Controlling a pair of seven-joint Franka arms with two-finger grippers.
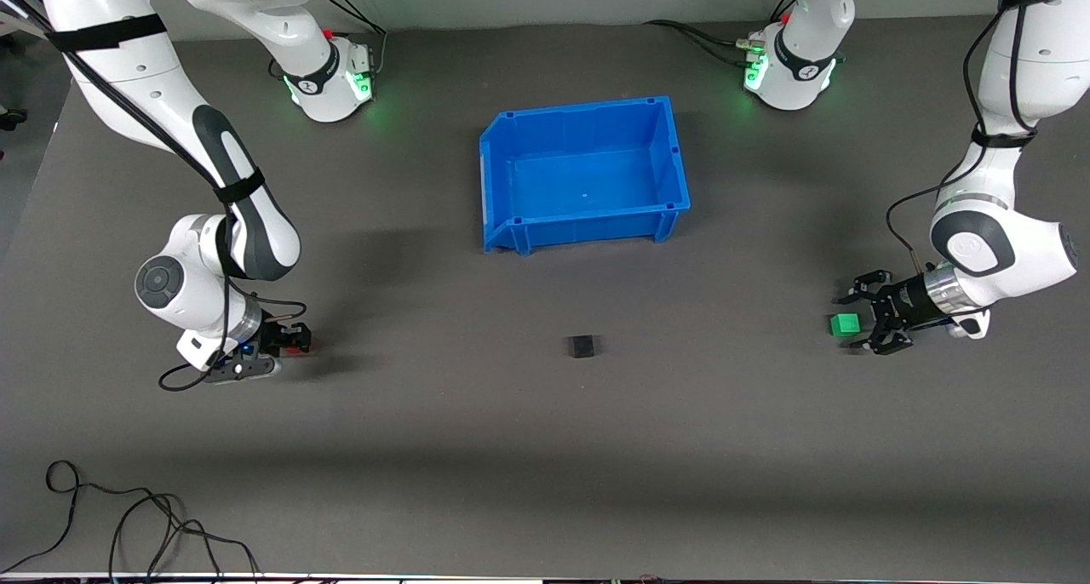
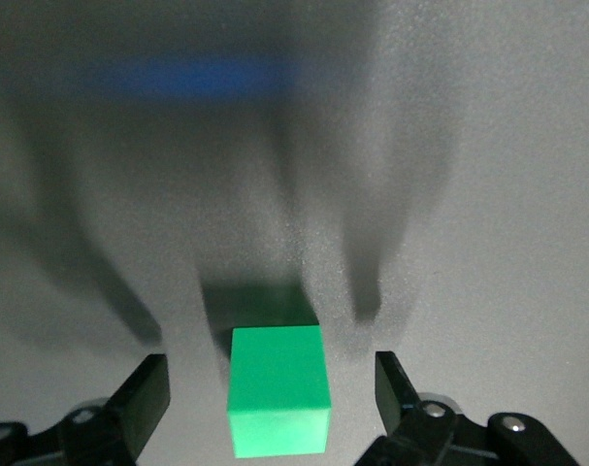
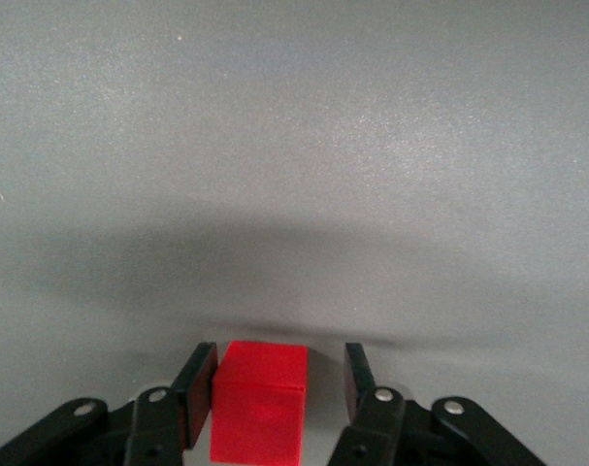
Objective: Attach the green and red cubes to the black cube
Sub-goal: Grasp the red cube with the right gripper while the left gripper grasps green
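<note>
My left hand [image 1: 862, 322]: low at the tabletop [image 1: 545, 448], fingers wide, straddling green cube [image 2: 278, 403]. My right hand [image 3: 279, 383]: low, partly open around red cube [image 3: 259, 400]. Black cube [image 1: 582, 346]: between them, untouched.

Blue bin [image 1: 588, 226] standing open and upright on the dark grey surface [image 1: 545, 448], just above centre of the frame, nothing inside. Black cable [image 1: 128, 524] looping loosely at the lower left corner of the frame, lying flat.

A dark grey table [image 1: 545, 448] carries a blue bin [image 1: 584, 174] and loose black cables [image 1: 128, 524].
</note>
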